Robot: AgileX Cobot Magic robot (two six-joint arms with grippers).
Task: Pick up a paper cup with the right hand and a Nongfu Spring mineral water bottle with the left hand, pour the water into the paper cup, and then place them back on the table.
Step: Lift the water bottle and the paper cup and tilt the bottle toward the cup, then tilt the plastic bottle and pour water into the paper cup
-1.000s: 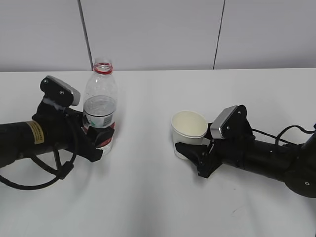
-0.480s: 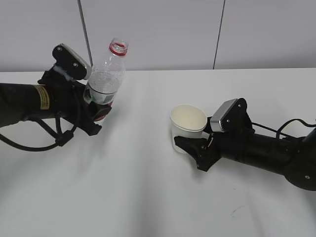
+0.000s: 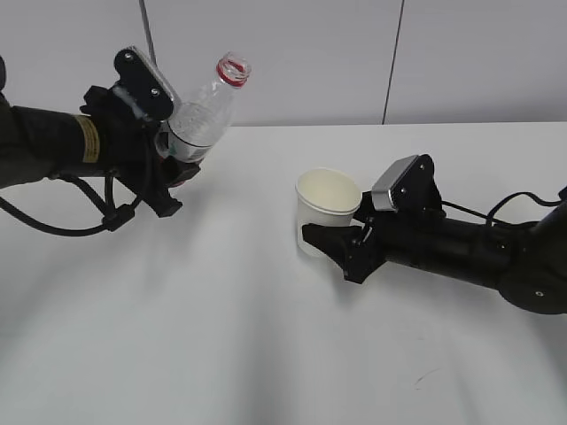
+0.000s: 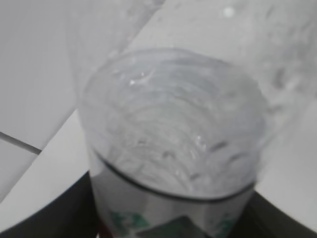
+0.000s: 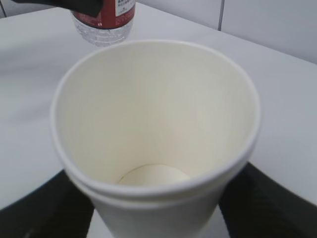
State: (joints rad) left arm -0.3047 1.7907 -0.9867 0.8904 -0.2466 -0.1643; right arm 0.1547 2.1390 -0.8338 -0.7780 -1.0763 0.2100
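Note:
My left gripper [image 3: 173,159] is shut on the Nongfu Spring mineral water bottle [image 3: 205,111] and holds it above the table at the left, tilted with its open red-ringed neck up and to the right. The bottle fills the left wrist view [image 4: 173,148], water inside. My right gripper [image 3: 330,241] is shut on the paper cup [image 3: 323,208] and holds it a little above the white table [image 3: 221,336], slightly tilted. The cup is empty in the right wrist view [image 5: 153,134], where the bottle's base and red label [image 5: 104,17] show at the top left.
A grey panelled wall [image 3: 310,53] runs behind the table's back edge. A small dark scuff mark [image 3: 425,379] lies near the front right. Black cables trail from both arms, on the left [image 3: 53,221] and right [image 3: 532,208].
My left gripper has lifted the bottle off the table and tilted its neck to the right. My right gripper has lifted the cup a little and moved it left.

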